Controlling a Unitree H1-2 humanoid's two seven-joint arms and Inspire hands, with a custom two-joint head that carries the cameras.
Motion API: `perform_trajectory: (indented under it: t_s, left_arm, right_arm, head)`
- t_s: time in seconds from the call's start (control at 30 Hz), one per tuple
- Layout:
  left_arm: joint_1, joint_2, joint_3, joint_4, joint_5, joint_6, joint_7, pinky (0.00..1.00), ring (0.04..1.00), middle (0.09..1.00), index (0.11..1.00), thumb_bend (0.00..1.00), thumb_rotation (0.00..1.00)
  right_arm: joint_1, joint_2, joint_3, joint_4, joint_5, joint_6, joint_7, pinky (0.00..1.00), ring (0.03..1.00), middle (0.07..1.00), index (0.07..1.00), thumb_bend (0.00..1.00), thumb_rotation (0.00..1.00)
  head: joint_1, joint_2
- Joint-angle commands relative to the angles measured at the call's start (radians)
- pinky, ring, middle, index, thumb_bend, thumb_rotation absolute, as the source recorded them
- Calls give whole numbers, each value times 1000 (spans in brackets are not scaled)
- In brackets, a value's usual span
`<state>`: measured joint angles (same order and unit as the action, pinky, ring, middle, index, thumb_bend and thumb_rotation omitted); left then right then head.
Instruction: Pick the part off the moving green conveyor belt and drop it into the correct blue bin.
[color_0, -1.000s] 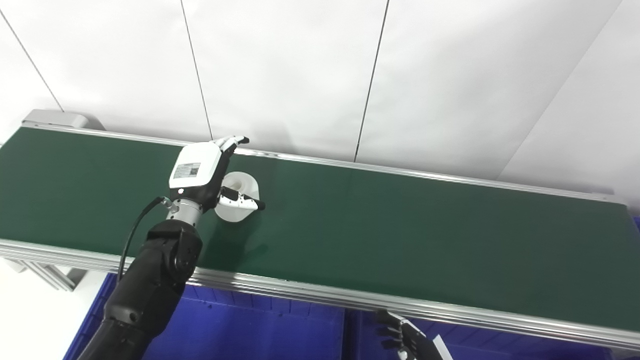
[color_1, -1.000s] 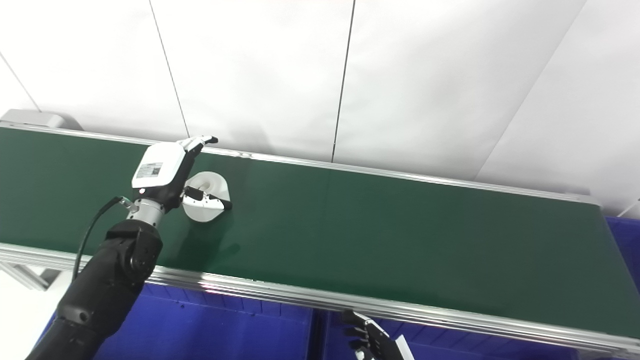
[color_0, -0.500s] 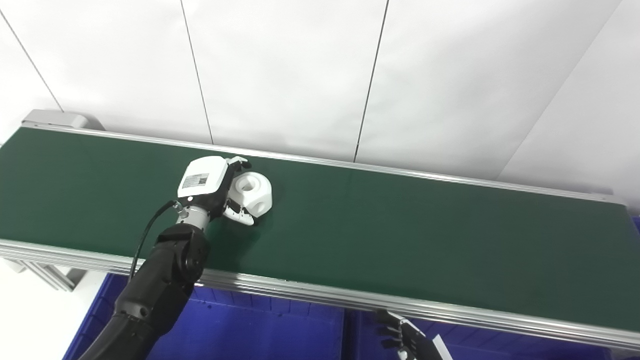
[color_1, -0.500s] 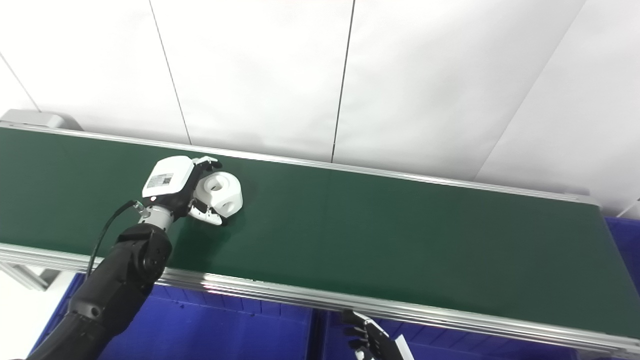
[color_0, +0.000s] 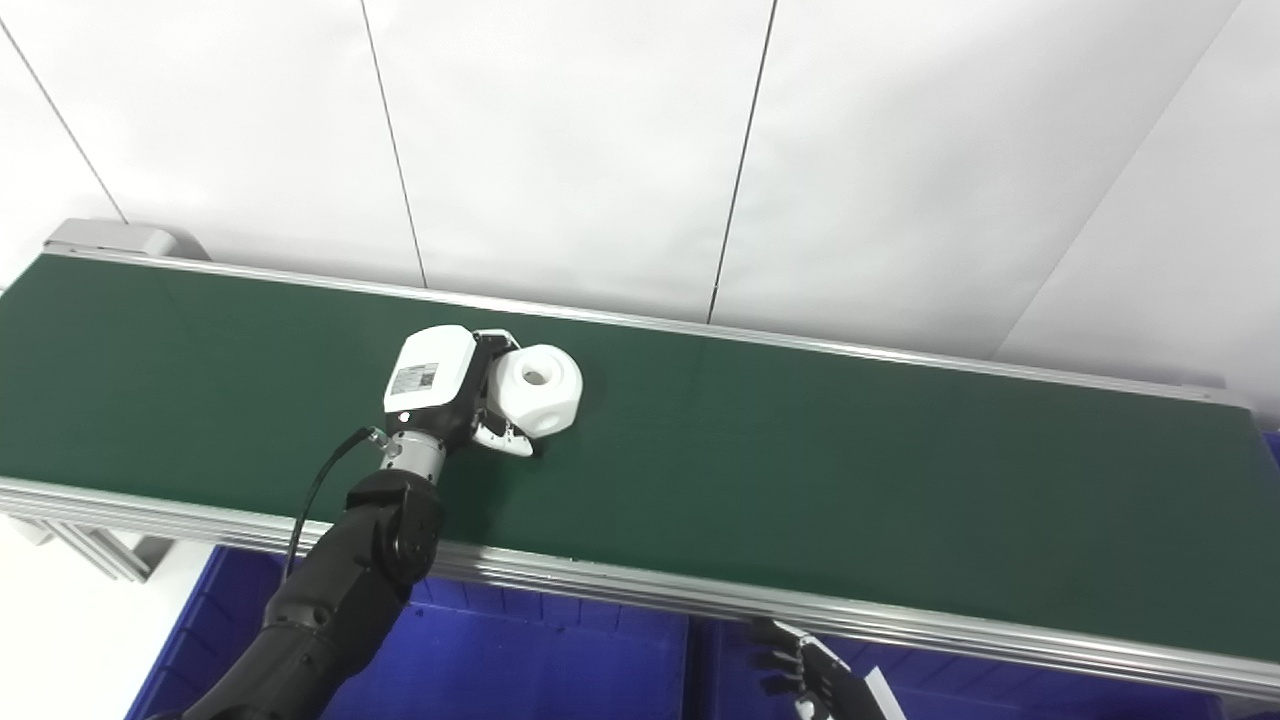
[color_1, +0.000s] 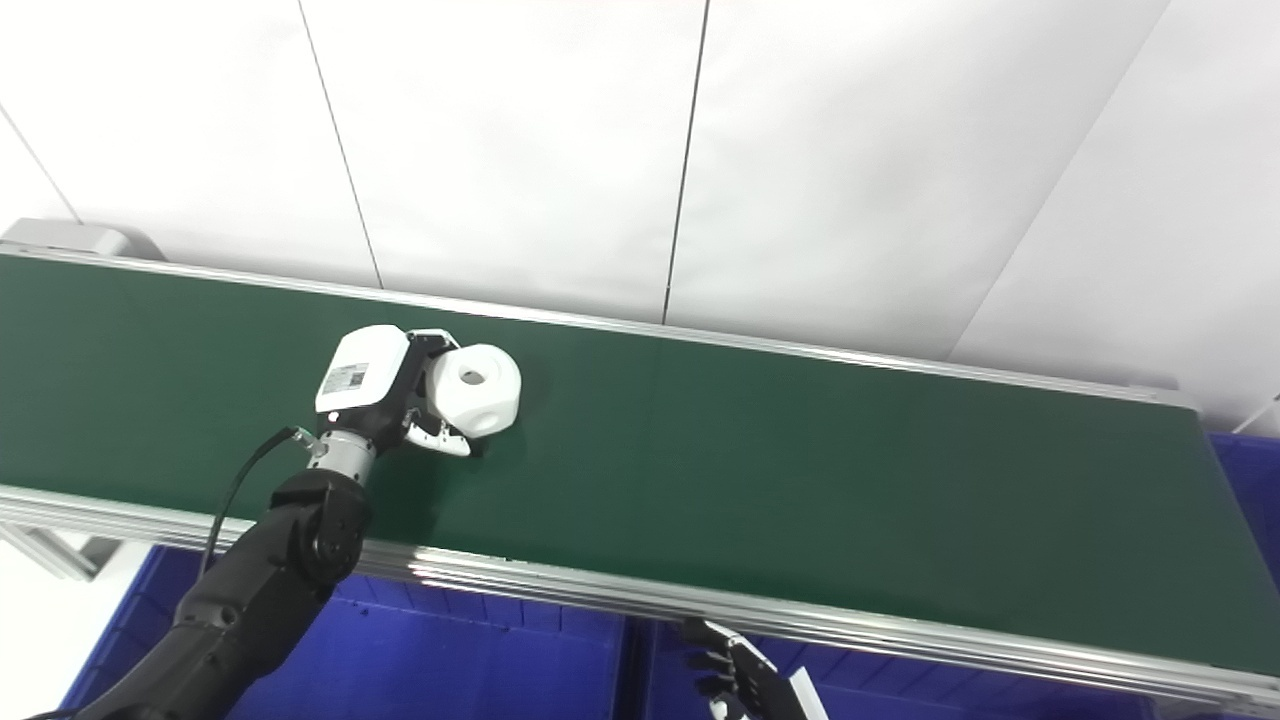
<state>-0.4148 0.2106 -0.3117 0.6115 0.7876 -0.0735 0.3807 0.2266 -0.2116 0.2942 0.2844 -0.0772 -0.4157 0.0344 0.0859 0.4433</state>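
**Part carried rightward along the belt, left hand wrapped around it**

Since a second ago the left hand and the part have shifted right along the belt, and the fingers have closed.

Nearest, the blue bin (color_0: 560, 660) sits below the belt's front rail; the right hand (color_0: 810, 685) barely shows there, so I cannot tell its state.

On the green conveyor belt (color_0: 850, 480), the left hand (color_0: 450, 385) clasps the white part (color_0: 538, 391). The part looks like rigid, light, smooth plastic with flat facets and a round hole; opposite facets seem the surest hold.

The label on the hand is unreadable.
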Motion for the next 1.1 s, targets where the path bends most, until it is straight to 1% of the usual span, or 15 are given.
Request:
perform_trajectory:
  t_s: [0.0, 0.37, 0.43, 0.53, 0.67, 0.7, 0.73, 0.77, 0.8, 0.83, 0.87, 0.9, 0.97, 1.0, 1.07]
  left_arm:
    - [-41, 10, 6, -32, -12, -29, 42, 298, 364, 419, 530, 508, 0]
    - [-28, 22, 11, -93, -37, -38, 28, 315, 394, 425, 537, 509, 0]
    - [-15, 25, 18, -132, -48, -48, 26, 290, 372, 421, 534, 510, 0]
    - [23, 34, 27, -254, -54, -26, -7, 306, 386, 429, 532, 511, 0]
    - [103, 50, 40, -501, -67, 33, -120, 332, 414, 447, 528, 512, 0]
    - [123, 55, 43, -559, -71, 43, -152, 332, 416, 449, 528, 511, 0]
    - [141, 61, 44, -613, -79, 55, -192, 342, 426, 457, 524, 512, 0]
    - [158, 71, 43, -662, -92, 60, -236, 344, 428, 458, 523, 512, 0]
    - [172, 84, 39, -706, -104, 68, -285, 345, 430, 463, 521, 512, 0]
    - [186, 98, 33, -749, -114, 77, -336, 356, 442, 468, 517, 513, 0]
    - [194, 106, 31, -775, -118, 82, -370, 366, 450, 471, 516, 513, 0]
    - [216, 117, 24, -822, -122, 91, -414, 370, 453, 472, 515, 512, 0]
    - [258, 131, 10, -900, -121, 107, -482, 366, 446, 475, 510, 515, 0]
    - [275, 135, 5, -937, -119, 120, -513, 370, 452, 480, 504, 516, 0]
    - [309, 136, -2, -1002, -104, 156, -575, 384, 464, 481, 503, 516, 0]
  right_arm:
    - [-5, 0, 1, -18, 10, -54, -4, 687, 771, 825, 811, 853, 984]
    - [-8, -3, 1, -16, 10, -54, 0, 687, 773, 822, 812, 850, 981]
    - [-7, -4, 3, -20, 7, -54, -1, 688, 772, 822, 812, 840, 980]
    - [-1, -4, 3, -33, 11, -54, 5, 693, 774, 825, 813, 837, 977]
    - [10, -5, 0, -60, 15, -54, 14, 710, 783, 832, 821, 842, 978]
    - [12, -6, -1, -68, 14, -54, 15, 714, 786, 834, 823, 833, 980]
    - [14, -7, -1, -73, 13, -54, 17, 720, 789, 835, 827, 827, 983]
    - [16, -8, -3, -81, 13, -54, 19, 721, 790, 836, 828, 827, 984]
    - [17, -8, -4, -86, 13, -54, 21, 724, 791, 836, 829, 822, 986]
    - [20, -9, -6, -93, 14, -54, 23, 726, 791, 837, 832, 821, 990]
    - [21, -10, -8, -98, 15, -54, 24, 728, 790, 837, 835, 815, 994]
    - [24, -11, -10, -107, 13, -54, 24, 728, 789, 837, 836, 813, 995]
    - [30, -15, -13, -125, 9, -54, 24, 736, 792, 841, 842, 805, 999]
    - [35, -19, -16, -138, 7, -54, 26, 742, 796, 843, 848, 803, 1000]
    - [43, -26, -21, -158, 8, -54, 33, 755, 806, 851, 858, 805, 1000]
  head:
    - [1, 1]
    - [3, 6]
    - [4, 12]
    - [8, 38]
    - [19, 68]
    - [28, 88]
    - [28, 88]
    - [37, 106]
    - [37, 106]
    - [47, 128]
    - [47, 128]
    - [56, 151]
    - [64, 173]
    - [74, 197]
    - [82, 214]
